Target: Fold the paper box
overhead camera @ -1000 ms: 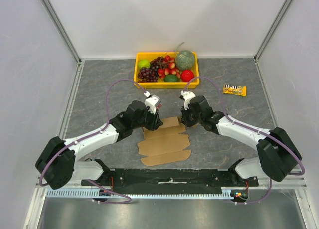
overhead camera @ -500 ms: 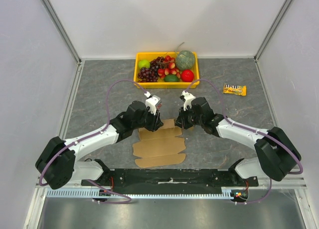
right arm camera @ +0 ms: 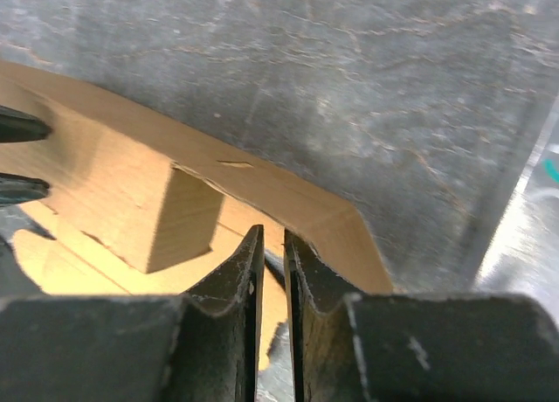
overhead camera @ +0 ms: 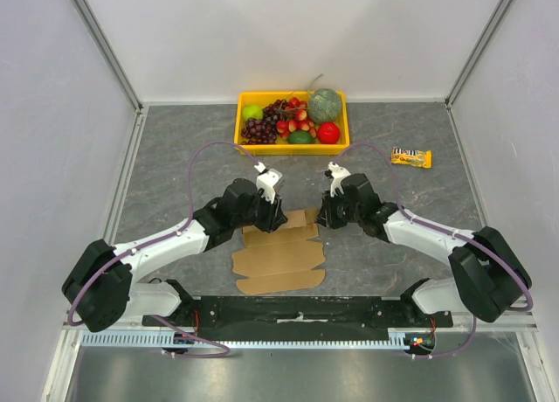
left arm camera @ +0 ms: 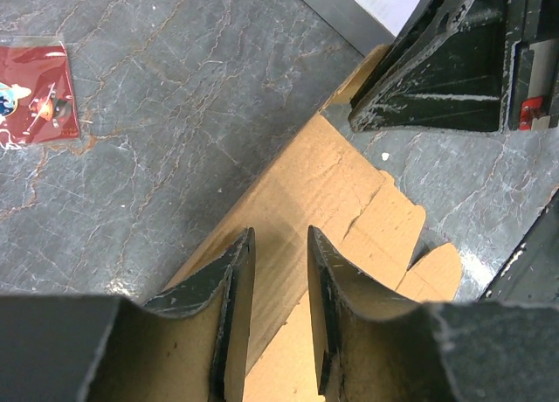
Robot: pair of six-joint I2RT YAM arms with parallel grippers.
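Lying mostly flat on the grey table [overhead camera: 175, 157], the paper box [overhead camera: 278, 258] sits mid-frame in the top view. The yellow fruit tray [overhead camera: 238, 122] is well beyond the box's far edge, and a snack bar [overhead camera: 410, 157] lies far off to the box's right. The left gripper [overhead camera: 276, 217] is near the middle of the box's far edge and the right gripper [overhead camera: 323, 217] at its far-right corner.

From the left wrist, the left gripper [left arm camera: 279, 236] has its fingers apart, released, with the box's cardboard [left arm camera: 323, 183] showing through the gap. A red packet [left arm camera: 35, 92] lies on the table, apart from the box.

From the right wrist, the right gripper [right arm camera: 272, 236] has only a thin slit between its fingers. They sit right at the rim of the box's raised flap [right arm camera: 131, 166]. Whether they pinch it I cannot tell.
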